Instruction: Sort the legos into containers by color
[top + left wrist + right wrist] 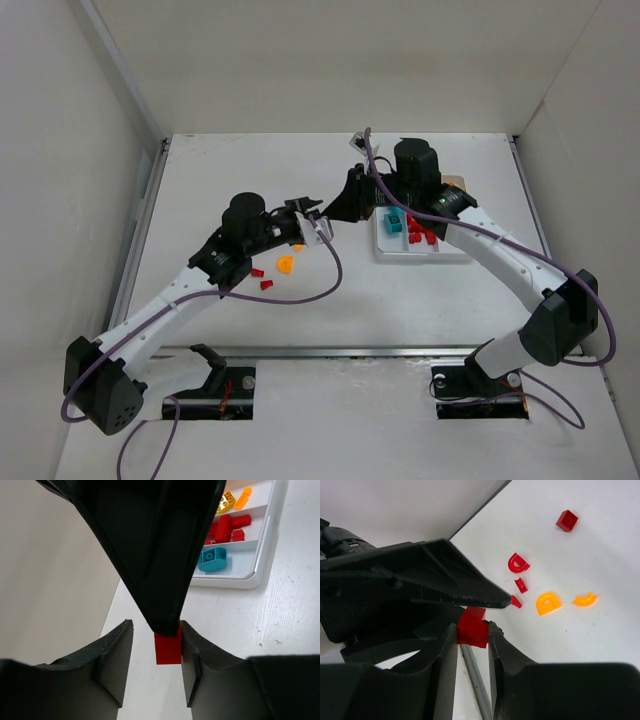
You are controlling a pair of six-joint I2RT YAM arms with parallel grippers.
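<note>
red brick (472,626): glossy square plastic, clamped between the right gripper's (471,630) matte black fingers, mid-table, left of the white plastic tray (420,258). left gripper (156,626) jaws parted, one finger touching the brick. Curved red and orange loose legos (548,603) lie near-left.

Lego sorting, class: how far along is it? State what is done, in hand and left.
Done: teal, red and orange bricks lie in separate tray compartments. In hand: the right end effector grips a red brick; the left end effector is open beside it. Left: red and orange pieces loose on the table.
</note>
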